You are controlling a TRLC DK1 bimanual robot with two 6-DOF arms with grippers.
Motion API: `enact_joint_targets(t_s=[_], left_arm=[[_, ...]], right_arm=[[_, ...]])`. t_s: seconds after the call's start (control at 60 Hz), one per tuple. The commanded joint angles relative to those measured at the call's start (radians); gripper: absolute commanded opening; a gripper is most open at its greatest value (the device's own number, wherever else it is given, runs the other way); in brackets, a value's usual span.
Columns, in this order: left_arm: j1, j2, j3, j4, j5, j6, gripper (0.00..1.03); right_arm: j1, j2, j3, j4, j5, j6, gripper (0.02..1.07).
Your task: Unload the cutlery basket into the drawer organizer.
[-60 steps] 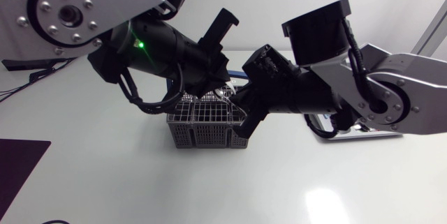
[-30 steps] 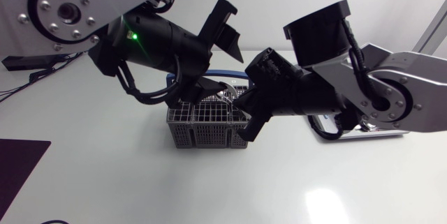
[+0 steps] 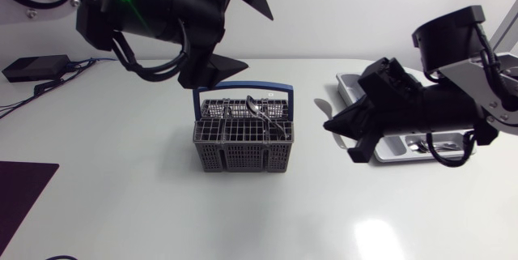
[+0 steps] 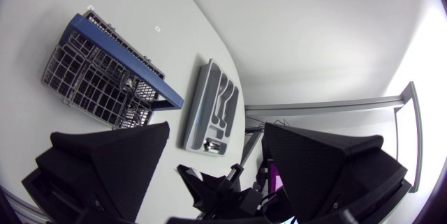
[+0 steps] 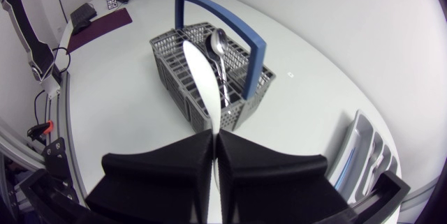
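The grey wire cutlery basket (image 3: 241, 140) with a blue handle (image 3: 243, 90) stands mid-table, with a spoon (image 3: 255, 106) and other cutlery upright in it. My right gripper (image 3: 333, 127) hangs right of the basket, shut on a silver spoon (image 3: 322, 106) whose bowl points toward the basket (image 5: 209, 77). In the right wrist view the held spoon (image 5: 200, 77) sticks out ahead of the gripper (image 5: 214, 139). The grey drawer organizer (image 3: 350, 82) lies at the right, partly hidden by my right arm. My left gripper (image 3: 249, 37) is open and empty, raised above and behind the basket (image 4: 98, 77).
Some cutlery (image 3: 421, 145) lies in the organizer (image 4: 211, 105). A black box (image 3: 32, 67) with cables sits at the far left. A dark mat (image 3: 20, 187) lies at the left front edge.
My left gripper has opened and risen up and away from the basket. My right gripper has shut on the spoon and drawn back to the right, away from the basket.
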Motion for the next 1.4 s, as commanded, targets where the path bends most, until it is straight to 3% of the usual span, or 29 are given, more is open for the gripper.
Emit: enact_joint_targets(t_s=[0.0, 0.333, 0.633, 0.933, 1.1, 1.383], left_arm=[[0.003, 0.040, 0.032, -0.039, 0.003, 0.047, 0.97], [-0.037, 0.155, 0.071, -0.193, 0.009, 0.093, 0.96], [-0.091, 0.230, 0.074, -0.224, 0.009, 0.092, 0.96], [-0.131, 0.276, 0.074, -0.225, 0.003, 0.061, 0.97], [-0.131, 0.299, 0.071, -0.222, -0.008, 0.003, 0.97], [-0.152, 0.326, 0.071, -0.199, -0.054, -0.037, 0.97]], right_arm=[[-0.097, -0.012, -0.034, -0.043, -0.048, -0.100, 0.08], [-0.399, 0.026, -0.037, -0.150, -0.130, -0.473, 0.08], [-0.645, 0.172, 0.024, -0.199, -0.165, -0.775, 0.08], [-0.792, 0.391, 0.208, -0.299, -0.151, -1.037, 0.08], [-0.830, 0.515, 0.305, -0.308, -0.085, -1.162, 0.08], [-0.807, 0.627, 0.311, -0.113, 0.140, -1.255, 0.08]])
